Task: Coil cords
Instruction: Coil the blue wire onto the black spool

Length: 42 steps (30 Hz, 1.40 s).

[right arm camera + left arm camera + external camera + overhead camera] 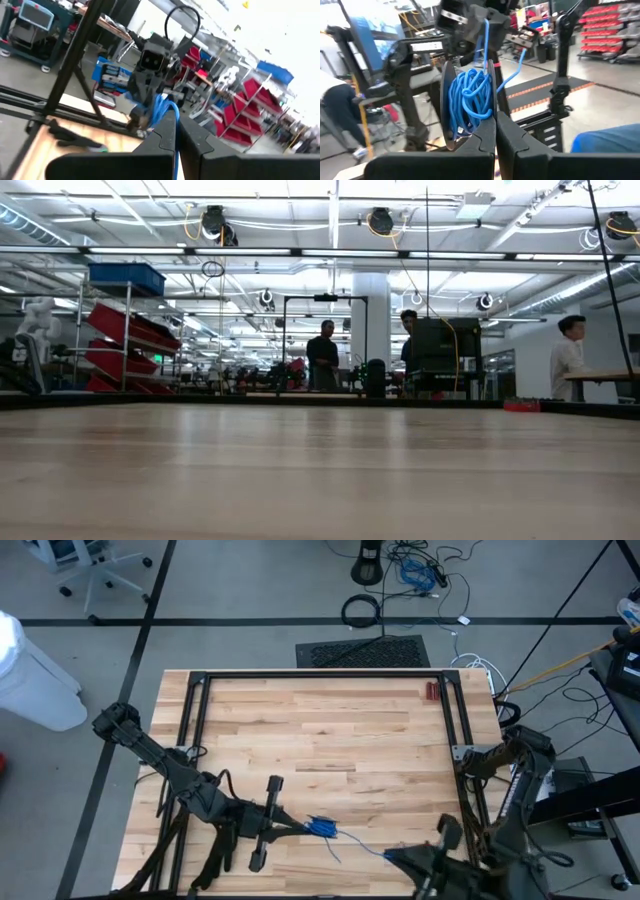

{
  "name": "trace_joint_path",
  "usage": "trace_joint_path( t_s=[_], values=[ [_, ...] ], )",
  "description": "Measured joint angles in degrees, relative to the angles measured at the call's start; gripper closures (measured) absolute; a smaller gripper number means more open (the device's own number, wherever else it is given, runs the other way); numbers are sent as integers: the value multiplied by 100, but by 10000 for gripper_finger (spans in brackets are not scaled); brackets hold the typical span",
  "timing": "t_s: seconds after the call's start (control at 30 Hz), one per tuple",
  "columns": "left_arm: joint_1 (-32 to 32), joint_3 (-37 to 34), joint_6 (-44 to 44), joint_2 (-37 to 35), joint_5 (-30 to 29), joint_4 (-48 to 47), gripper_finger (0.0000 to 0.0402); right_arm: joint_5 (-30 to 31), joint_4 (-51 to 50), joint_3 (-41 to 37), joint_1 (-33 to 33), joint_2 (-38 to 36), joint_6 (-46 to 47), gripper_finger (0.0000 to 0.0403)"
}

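The blue cord shows as a small bundle of loops (322, 828) held up near the table's front edge, at its middle. My left gripper (308, 828) reaches in level from the left and is shut on the black spool that the cord is wound on. One strand (360, 844) runs from the bundle toward the right to my right gripper (388, 856), which is shut on it. A short loose tail (335, 852) hangs from the bundle. The right wrist view shows the cord (161, 112) just ahead of my right gripper (177, 125). The low view shows neither gripper. My left gripper pinches the rim of the spool (482, 107) between its two fingers. The fingers lie level and come from the table's left. The bundle is lifted clear of the table and bulges out to one side of the fingers. My right gripper pinches a single strand of the cord (167, 116) between its two fingers, coming level from the table's right. The strand runs nearly straight to the bundle, clear of the table.
A small red object lies at the table's far right. A black frame rail (320, 675) borders the wooden top. A thick black cable ring (361, 610) lies on the floor beyond. People (323, 355) stand far behind the table.
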Motion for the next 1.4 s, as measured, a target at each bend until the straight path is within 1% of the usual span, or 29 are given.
trace_joint_path(
  t_s=[0.1, 0.17, 0.23, 0.33, 0.4, 0.5, 0.6, 0.67, 0.77, 0.93, 1.0, 1.2, 1.4],
  values=[
    [30, 0, -272, 0, 243, -77, 401, -445, -111, 75, -277, -2, -327, 403],
    [38, 0, -389, 0, 399, -252, 401, -697, -351, 153, -442, -1, -370, 403],
    [40, 0, -562, 0, 548, -496, 401, -923, -712, 293, -583, -10, -252, 403],
    [38, 0, -815, 0, 671, -780, 401, -1460, -1445, 525, -751, -78, 215, 403],
    [26, 0, -960, 0, 715, -949, 401, -1911, -2048, 704, -871, -127, 614, 403],
    [-13, 2, -1102, 51, 949, -1077, 401, -2646, -2897, 940, -1079, -172, 1265, 403],
    [-54, 2, -1051, 122, 1266, -1148, 401, -3575, -3636, 1132, -1365, -184, 1893, 403],
    [-56, 2, -986, 141, 1348, -1168, 401, -4261, -3897, 1168, -1585, -184, 2200, 403],
    [-47, 2, -970, 144, 1388, -1167, 401, -5044, -4005, 1168, -1909, -159, 2441, 403],
    [-49, 2, -1114, 183, 1409, -1133, 401, -5967, -3958, 1168, -2369, -21, 2462, 403],
    [-52, 2, -1118, 217, 1436, -1149, 401, -6274, -3874, 1168, -2554, 26, 2461, 403],
    [-47, -2, -1112, 334, 1499, -977, 401, -6902, -3826, 1167, -3034, 141, 2613, 403],
    [-47, -2, -1053, 334, 1588, -801, 402, -7754, -3844, 1166, -3386, 314, 2799, 403]
  ],
)
